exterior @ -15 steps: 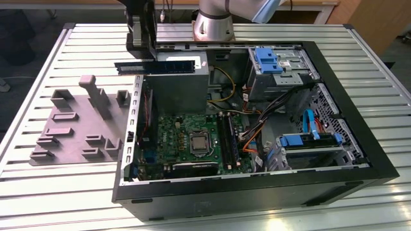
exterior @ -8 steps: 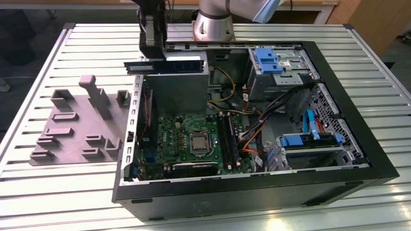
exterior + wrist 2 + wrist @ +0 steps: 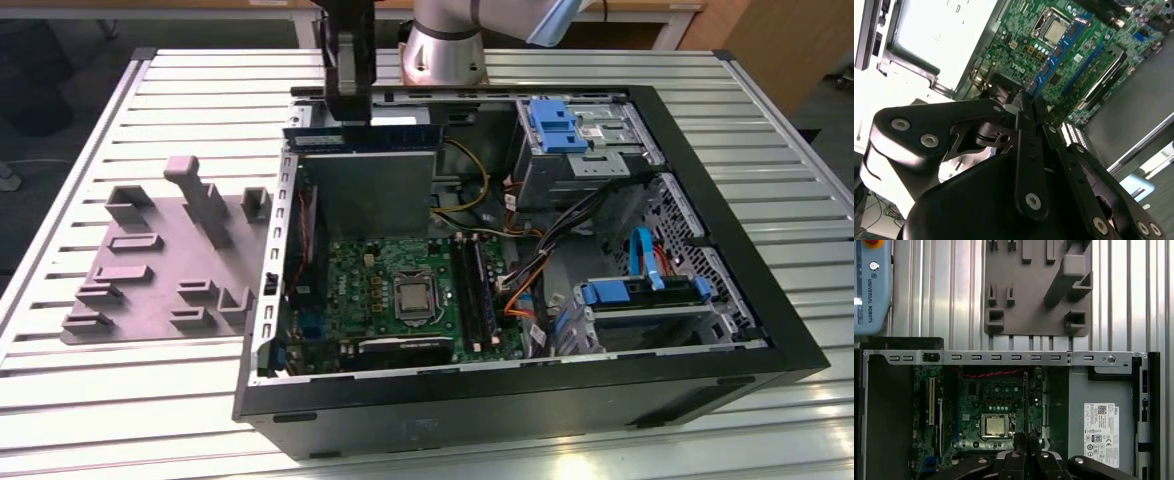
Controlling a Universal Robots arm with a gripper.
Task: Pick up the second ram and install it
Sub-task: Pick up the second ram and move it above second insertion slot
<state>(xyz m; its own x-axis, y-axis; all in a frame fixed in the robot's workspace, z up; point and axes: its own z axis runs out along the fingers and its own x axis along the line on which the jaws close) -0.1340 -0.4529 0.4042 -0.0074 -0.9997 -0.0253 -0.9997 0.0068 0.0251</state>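
Note:
The second ram [image 3: 360, 137], a long dark blue stick, hangs level above the back of the open computer case [image 3: 747, 300], over the grey metal panel. My gripper [image 3: 350, 115] is shut on its upper edge. In the second wrist view the ram [image 3: 1056, 52] runs out from between the closed fingers [image 3: 1026, 107], with the green motherboard [image 3: 1019, 45] behind it. In the first wrist view the ram [image 3: 1025, 400] appears edge-on as a thin dark line above the gripper [image 3: 1026, 441]. The black memory slots [image 3: 478, 285] lie to the right of the processor socket [image 3: 416, 297].
A grey moulded tray [image 3: 160, 260] with raised blocks lies on the slatted table at the exterior view's left. Inside the case are blue drive brackets [image 3: 558, 125], bundled cables [image 3: 527, 290] and a drive cage [image 3: 647, 295]. The arm's base [image 3: 447, 45] stands behind the case.

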